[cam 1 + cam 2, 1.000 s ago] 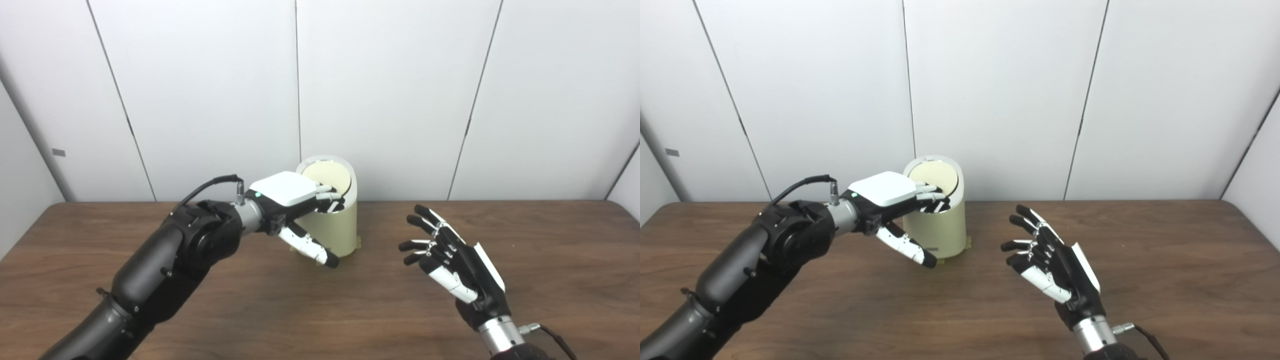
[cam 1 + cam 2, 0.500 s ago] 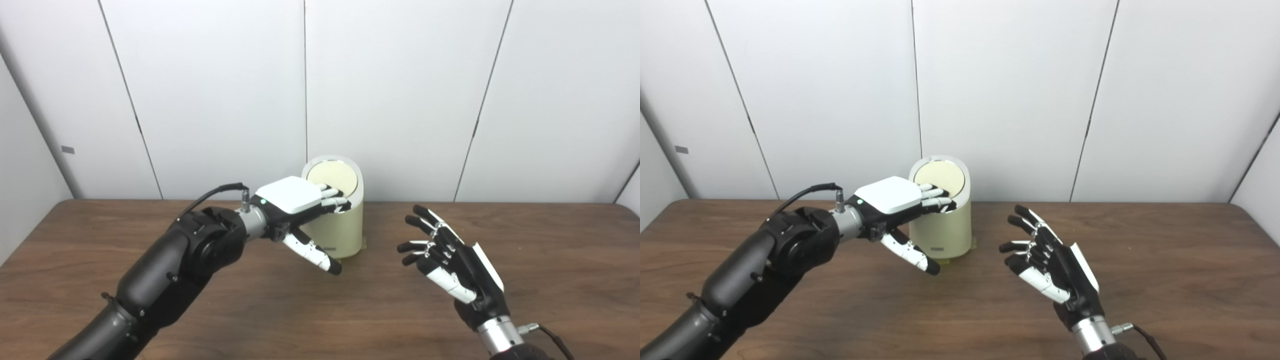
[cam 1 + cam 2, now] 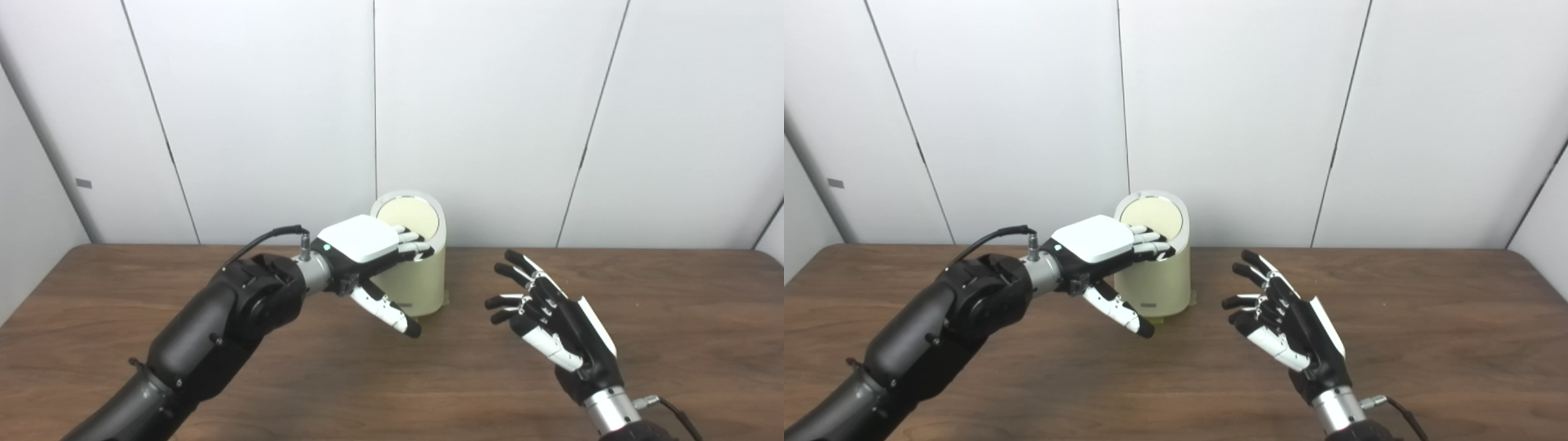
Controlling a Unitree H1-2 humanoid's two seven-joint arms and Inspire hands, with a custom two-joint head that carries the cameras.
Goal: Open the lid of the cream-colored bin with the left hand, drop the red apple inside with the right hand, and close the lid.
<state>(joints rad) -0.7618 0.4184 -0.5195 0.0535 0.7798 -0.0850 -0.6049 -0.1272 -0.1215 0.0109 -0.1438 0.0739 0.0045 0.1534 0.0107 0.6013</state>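
A cream-colored bin (image 3: 415, 269), a small upright cylinder, stands at the far middle of the brown wooden table (image 3: 392, 367), close to the white panelled wall (image 3: 490, 110). Its round lid (image 3: 409, 215) is tilted toward the cameras inside a pale rim, and whether it sits fully shut or slightly ajar is hard to tell. A small dark label shows low on the bin's front, too small to read.

The left hand (image 3: 367, 254) reaches in from about 8 o'clock of the bin, palm down, its white back plate uppermost. Its fingers (image 3: 413, 241) lie together across the near-left edge of the lid and rim, touching it, while the thumb (image 3: 386, 308) points down and away in front of the bin's wall, clear of it. The fingertips blur against the dark gap at the rim, so whether they hook under the lid cannot be told; the hand grips nothing that shows.

The right hand (image 3: 1283, 321) hovers above the table at about 4 o'clock of the bin, well apart from it, palm turned toward the bin, fingers spread and empty. Its forearm is cut off by the bottom edge.

The red apple appears in neither view; if it lies inside the bin, the lid and walls hide it.
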